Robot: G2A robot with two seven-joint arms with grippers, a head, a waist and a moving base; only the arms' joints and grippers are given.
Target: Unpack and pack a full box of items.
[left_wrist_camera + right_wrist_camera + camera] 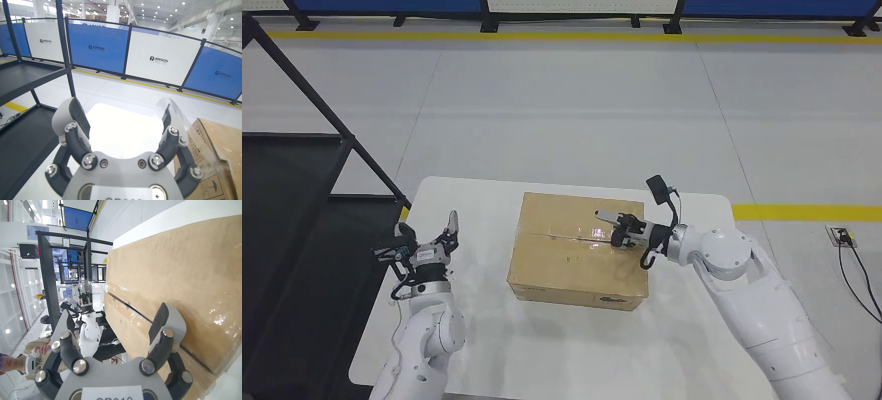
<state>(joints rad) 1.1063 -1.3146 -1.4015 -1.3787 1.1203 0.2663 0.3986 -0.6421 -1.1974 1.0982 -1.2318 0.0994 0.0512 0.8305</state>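
While its fingers are standing spread apart with nothing between them, the right gripper is hanging low over the top of the cardboard box, toward the box's right end. One finger pad is lying over the centre seam; whether it is touching the cardboard I cannot tell. Glossy clear tape is running along that seam, and the flaps are lying closed.

The left gripper is also gaping wide, pointing up and away just beside the box's left side, apart from it. A strip of clear film is clinging to its box-side finger and trailing down toward the box's corner.

The box is sitting in the middle of the white table, between both arms. A black shelving rack is standing off the table's left edge.
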